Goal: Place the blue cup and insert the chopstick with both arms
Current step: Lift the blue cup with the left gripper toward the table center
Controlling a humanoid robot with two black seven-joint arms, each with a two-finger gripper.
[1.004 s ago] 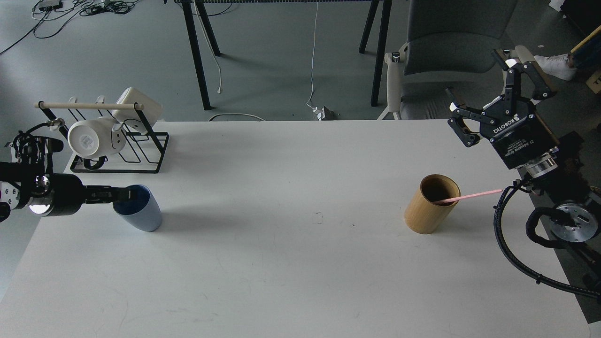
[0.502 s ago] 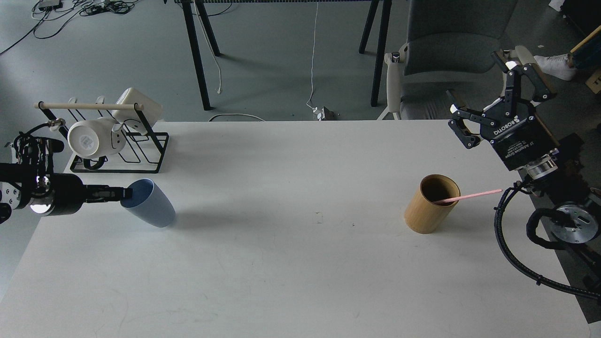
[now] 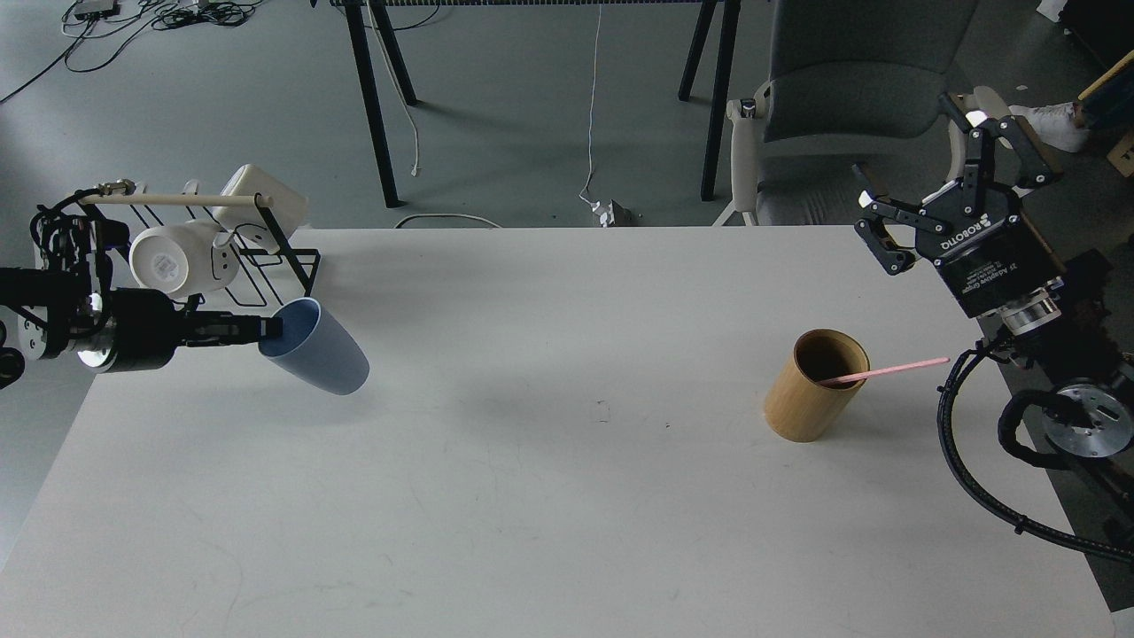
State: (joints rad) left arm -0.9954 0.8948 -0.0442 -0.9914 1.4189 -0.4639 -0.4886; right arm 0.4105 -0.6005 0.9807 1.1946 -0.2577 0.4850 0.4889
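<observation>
The pale blue cup (image 3: 319,347) hangs tilted above the white table (image 3: 532,496) at the left, its open mouth toward my left arm. My left gripper (image 3: 266,328) is shut on the cup's rim and holds it off the table. The pink chopstick (image 3: 886,370) leans in the tan bamboo cylinder holder (image 3: 813,386) at the right, its upper end pointing right. My right gripper (image 3: 939,168) is open and empty, raised above the table's far right edge, behind and to the right of the holder.
A black wire rack (image 3: 266,266) with a pale wooden rod and white mugs (image 3: 177,257) stands at the back left, just behind the cup. A grey chair (image 3: 842,97) and table legs stand beyond the far edge. Black cables loop at the right edge.
My left gripper has lifted the blue cup off the table and carried it up and to the right, tilting it further. The right gripper has shifted slightly right and stays open.
</observation>
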